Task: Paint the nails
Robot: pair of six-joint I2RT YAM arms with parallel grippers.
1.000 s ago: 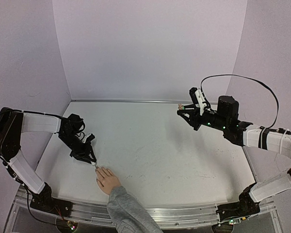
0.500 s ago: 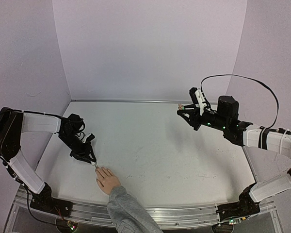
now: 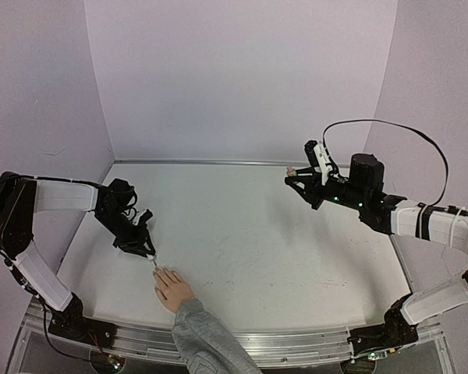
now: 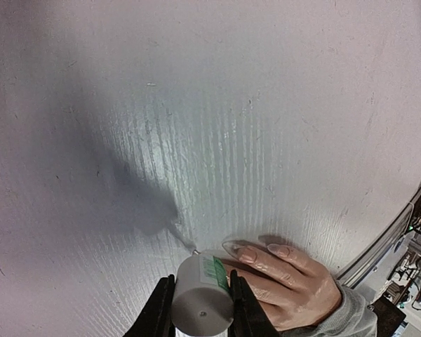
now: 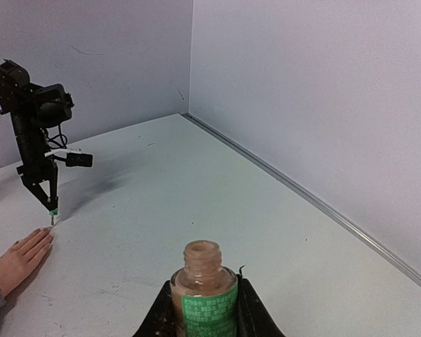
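At the near edge of the worktop (image 3: 296, 257), a grey sleeve (image 3: 207, 339) is leading to a flesh-coloured hand (image 3: 173, 288) that is lying palm down, fingers pointing away toward the left arm. The pale nails (image 4: 247, 258) are facing up at the fingertips. Just beyond them the left gripper (image 3: 144, 249) is pointing downward, its jaws closed narrowly on a white brush cap (image 4: 200, 295) with a green label. The thin brush tip (image 4: 194, 250) is reaching the worktop just beside the outermost nail; whether it is touching that nail cannot be told. Against the frame one second ago, this gripper is sitting slightly farther from the arm bases with its wrist turned a little, while the hand is lying where it was. Well apart, at the far right, the right gripper (image 3: 300, 181) is raised above the worktop and unchanged in position, its jaws clamping an open, uncapped bottle (image 5: 204, 295) with a green label, upright.
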